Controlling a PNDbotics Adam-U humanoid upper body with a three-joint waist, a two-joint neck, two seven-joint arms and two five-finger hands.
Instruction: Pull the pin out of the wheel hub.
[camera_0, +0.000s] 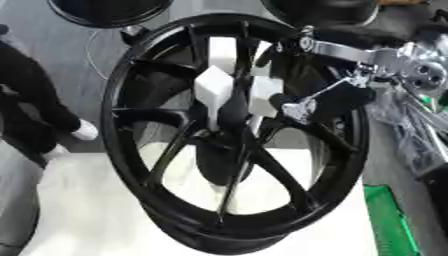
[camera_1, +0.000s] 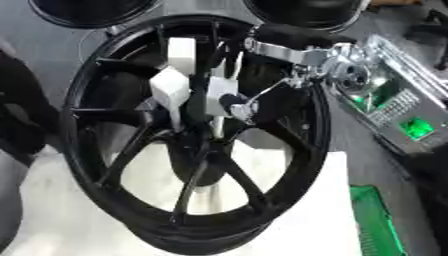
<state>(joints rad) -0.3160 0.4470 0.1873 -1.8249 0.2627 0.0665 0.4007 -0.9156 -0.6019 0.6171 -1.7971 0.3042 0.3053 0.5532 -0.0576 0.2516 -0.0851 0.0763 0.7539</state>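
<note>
black wheel hub (camera_0: 236, 135) stands tilted on the white table (camera_0: 79, 210); your right hand (camera_1: 241, 107) reaches over the spokes toward white pin (camera_0: 213, 90) at its centre, finger state unclear.

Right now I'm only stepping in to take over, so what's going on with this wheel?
A black wheel stands tilted on a white table. The robot's right hand reaches in from the upper right to the hub area, its fingers at the white blocks near the centre. Whether it grips the pin cannot be seen. The left hand is not in view.
</note>
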